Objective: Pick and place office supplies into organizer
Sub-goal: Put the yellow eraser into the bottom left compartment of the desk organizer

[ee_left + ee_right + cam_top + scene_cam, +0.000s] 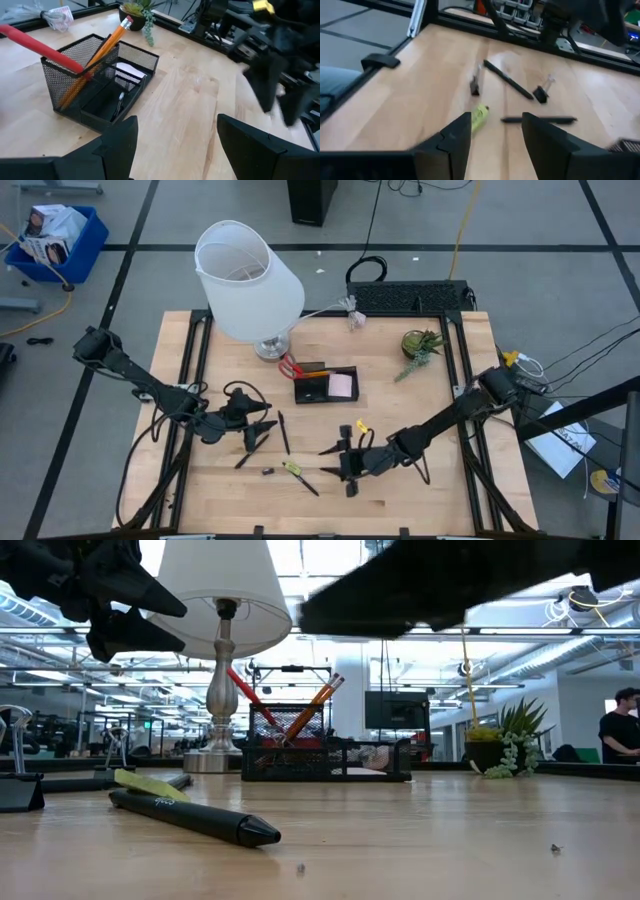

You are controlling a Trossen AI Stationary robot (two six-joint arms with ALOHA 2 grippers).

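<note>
At nine o'clock of the table, the left gripper point(258, 430) hovers spread and empty. The organizer point(326, 384) sits at centre, toward twelve. Toward five o'clock, the right gripper point(345, 463) hangs agape, empty, seemingly approaching the yellow-green marker point(293, 470); next comes descending and closing.

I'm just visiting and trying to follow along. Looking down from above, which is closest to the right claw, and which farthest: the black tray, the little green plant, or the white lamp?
From the right claw, in the high view:
1. Black tray, toward the table's middle, nearest.
2. Green plant, near the far right edge.
3. White lamp, at the far left corner, farthest.
</note>
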